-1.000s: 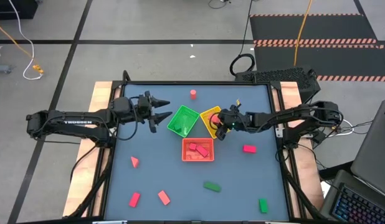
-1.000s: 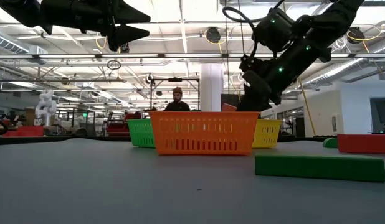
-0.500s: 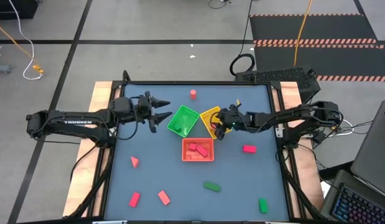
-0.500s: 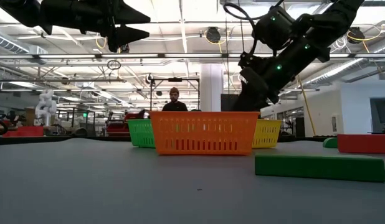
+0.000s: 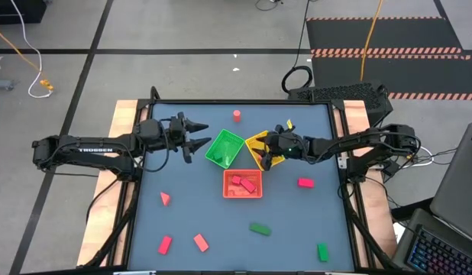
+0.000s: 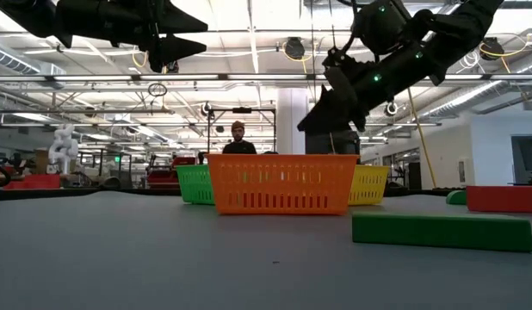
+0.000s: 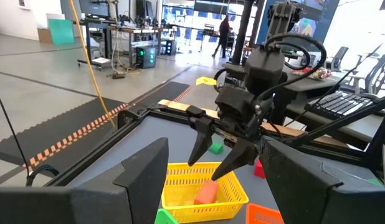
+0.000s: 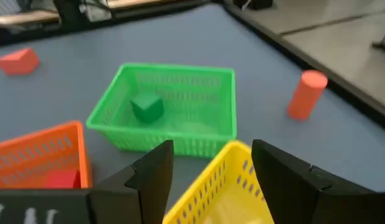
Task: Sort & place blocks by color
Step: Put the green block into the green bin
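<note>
Salmon block [image 7: 206,191] lies in the yellow tray [image 5: 257,145], a green one [image 8: 146,107] in the green tray [image 5: 224,147] and red pieces in the orange tray [image 5: 243,184]; roughly a third sorted, by my estimate. Right gripper [image 7: 220,155] hangs over the yellow tray, fingers spread and empty; left gripper [image 5: 198,137] waits beside the green tray, spread too. Loose blocks lie well apart from the orange tray: red cylinder [image 5: 237,115], red brick [image 5: 305,182], green bar [image 5: 259,228], several more; nothing blocks them.
</note>
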Tool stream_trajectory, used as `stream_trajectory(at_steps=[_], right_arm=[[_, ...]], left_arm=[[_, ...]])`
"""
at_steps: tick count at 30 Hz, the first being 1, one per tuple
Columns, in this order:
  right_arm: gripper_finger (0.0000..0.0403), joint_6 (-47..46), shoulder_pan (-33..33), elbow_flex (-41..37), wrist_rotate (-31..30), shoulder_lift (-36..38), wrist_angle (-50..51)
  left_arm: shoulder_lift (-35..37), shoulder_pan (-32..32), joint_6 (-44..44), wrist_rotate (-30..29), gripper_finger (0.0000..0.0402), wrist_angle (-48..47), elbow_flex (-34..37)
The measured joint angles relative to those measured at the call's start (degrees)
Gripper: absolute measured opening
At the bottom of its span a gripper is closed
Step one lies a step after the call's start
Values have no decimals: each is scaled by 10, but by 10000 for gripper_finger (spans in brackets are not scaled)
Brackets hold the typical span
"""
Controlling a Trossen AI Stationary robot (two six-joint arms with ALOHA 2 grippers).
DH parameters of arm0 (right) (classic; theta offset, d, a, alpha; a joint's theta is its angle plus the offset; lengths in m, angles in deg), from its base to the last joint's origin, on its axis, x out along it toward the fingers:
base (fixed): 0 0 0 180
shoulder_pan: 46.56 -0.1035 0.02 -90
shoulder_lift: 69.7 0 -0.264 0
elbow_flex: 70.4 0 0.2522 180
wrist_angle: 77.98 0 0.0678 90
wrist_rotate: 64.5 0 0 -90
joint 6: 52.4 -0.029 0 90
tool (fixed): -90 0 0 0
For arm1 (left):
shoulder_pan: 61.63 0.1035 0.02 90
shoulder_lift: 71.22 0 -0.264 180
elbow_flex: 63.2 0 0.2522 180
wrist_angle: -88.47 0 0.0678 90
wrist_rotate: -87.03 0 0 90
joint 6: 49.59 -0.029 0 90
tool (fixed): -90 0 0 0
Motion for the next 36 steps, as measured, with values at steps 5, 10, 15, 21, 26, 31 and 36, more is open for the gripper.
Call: stream_trajectory(at_steps=[5, 10, 15, 21, 26, 31, 36], right_arm=[[204, 3, 5, 0, -32, 12, 17], [204, -23, 20, 0, -111, 58, 130], [204, -97, 32, 0, -122, 126, 328], [204, -168, 29, 0, -123, 203, 542], [205, -235, 22, 0, -123, 234, 658], [240, -274, 20, 0, -123, 229, 740], [288, -265, 20, 0, -105, 216, 750]], left_arm=[[0, 0, 0, 0, 253, -3, 0], [0, 0, 0, 0, 253, -11, 0], [0, 0, 2, 0, 253, -10, 0], [0, 0, 2, 0, 253, -10, 0], [0, 0, 2, 0, 253, -10, 0], [0, 0, 4, 0, 253, -10, 0], [0, 0, 4, 0, 253, -10, 0]])
